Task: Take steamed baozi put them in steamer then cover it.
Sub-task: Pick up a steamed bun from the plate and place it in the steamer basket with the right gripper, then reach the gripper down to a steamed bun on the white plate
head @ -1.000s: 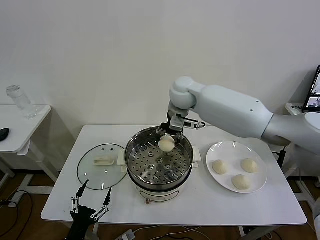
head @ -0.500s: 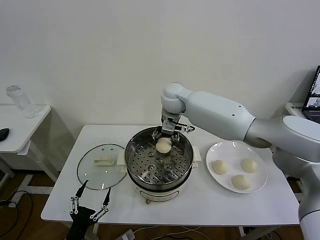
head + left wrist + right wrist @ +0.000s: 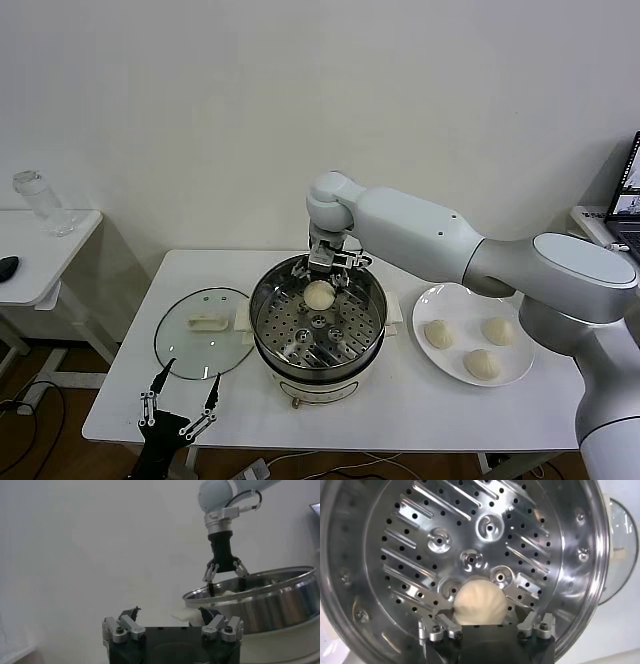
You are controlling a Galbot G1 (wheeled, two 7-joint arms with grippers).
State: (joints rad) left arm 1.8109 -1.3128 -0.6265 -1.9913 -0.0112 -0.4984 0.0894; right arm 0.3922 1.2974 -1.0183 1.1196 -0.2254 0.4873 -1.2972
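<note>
One baozi [image 3: 319, 294] [image 3: 480, 605] lies on the perforated tray at the back of the steamer [image 3: 258, 312] [image 3: 470, 530]. My right gripper [image 3: 328, 268] [image 3: 481, 611] hangs just above it, open, with its fingers spread on either side of the bun. Three more baozi [image 3: 438, 333] sit on the white plate [image 3: 455, 298] right of the steamer. The glass cover [image 3: 188, 352] with its cream handle lies flat on the table left of the steamer. My left gripper [image 3: 180, 400] [image 3: 169, 612] waits open and holding nothing at the table's front left edge.
A second small table [image 3: 40, 250] with a clear bottle [image 3: 38, 203] stands at the far left. A wall runs behind the table. The white tabletop [image 3: 400, 410] shows in front of the steamer and plate.
My right gripper has moved left and down into the back of the steamer with the baozi. Its jaws have opened and the bun now rests on the tray. The left arm has not moved.
</note>
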